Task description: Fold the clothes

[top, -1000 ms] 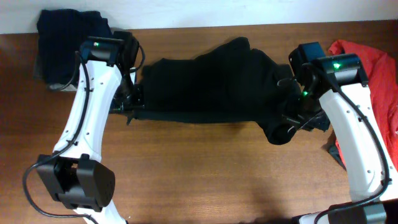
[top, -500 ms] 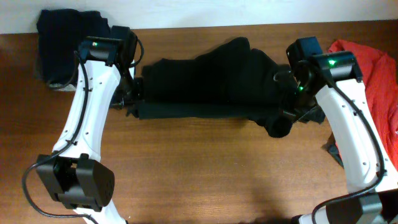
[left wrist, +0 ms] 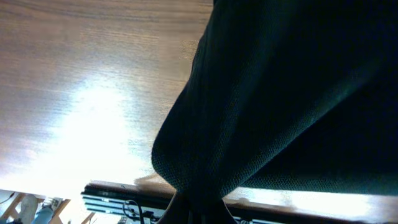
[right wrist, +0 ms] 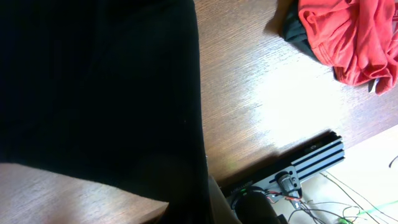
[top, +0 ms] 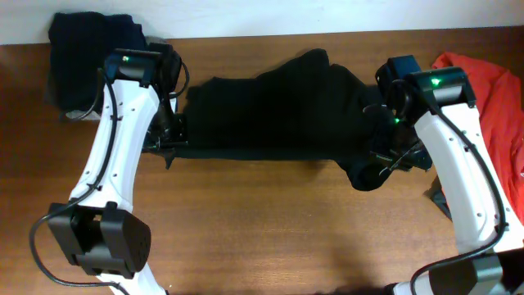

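Overhead: left gripper (top: 168, 138) and right gripper (top: 383, 156) are clamping the black garment (top: 278, 111) tight, tugging it back toward 6 o'clock (pre-fold smoothing?).

Brown wood-grain table (top: 270, 233) under bright light, with glare patches (left wrist: 87, 124) on its top. A white surface (top: 327, 15) borders the far edge; a black slotted rail (right wrist: 308, 163) lies along another edge.

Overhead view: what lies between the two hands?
The black garment, spanning from the left hand to the right hand, both gripping it; the overhead view shows this.
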You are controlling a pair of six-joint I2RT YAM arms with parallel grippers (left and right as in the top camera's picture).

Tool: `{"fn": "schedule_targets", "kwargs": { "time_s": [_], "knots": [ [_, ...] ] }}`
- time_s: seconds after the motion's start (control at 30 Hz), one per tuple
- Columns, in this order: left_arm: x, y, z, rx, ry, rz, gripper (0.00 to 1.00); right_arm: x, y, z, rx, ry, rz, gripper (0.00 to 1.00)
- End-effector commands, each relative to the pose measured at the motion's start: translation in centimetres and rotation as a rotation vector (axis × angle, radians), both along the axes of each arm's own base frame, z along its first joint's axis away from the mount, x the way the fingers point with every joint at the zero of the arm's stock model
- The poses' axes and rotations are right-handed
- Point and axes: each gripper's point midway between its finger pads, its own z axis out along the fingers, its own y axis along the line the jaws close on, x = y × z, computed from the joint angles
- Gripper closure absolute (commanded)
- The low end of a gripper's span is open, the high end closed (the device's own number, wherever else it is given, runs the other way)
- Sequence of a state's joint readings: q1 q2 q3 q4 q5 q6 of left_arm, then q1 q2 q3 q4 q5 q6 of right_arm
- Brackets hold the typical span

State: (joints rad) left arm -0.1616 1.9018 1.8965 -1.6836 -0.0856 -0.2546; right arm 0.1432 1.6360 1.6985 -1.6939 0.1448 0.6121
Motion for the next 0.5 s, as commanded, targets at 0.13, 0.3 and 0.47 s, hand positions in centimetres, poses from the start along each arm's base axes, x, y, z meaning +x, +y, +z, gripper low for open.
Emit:
{"fn": "schedule_targets", "kwargs": {
  "time_s": [0.13, 0.3, 0.47],
  "knots": [
    [-3.1, -1.6, -1.4, -0.007, 0.089, -0.049, 0.99, -3.3, 1.1, 0.2, 0.016, -0.009, 0.004, 0.96],
    [-2.2, -1.4, -2.3, 0.013, 0.055, -0.055, 0.99, -3.5, 0.6, -1.4, -0.014, 0.007, -0.029, 0.96],
    [-0.1, -1.7, -2.6, -0.003, -0.032, -0.051, 0.99, -2.2, 0.8, -2.8, -0.006, -0.031, -0.034, 0.91]
  ]
}}
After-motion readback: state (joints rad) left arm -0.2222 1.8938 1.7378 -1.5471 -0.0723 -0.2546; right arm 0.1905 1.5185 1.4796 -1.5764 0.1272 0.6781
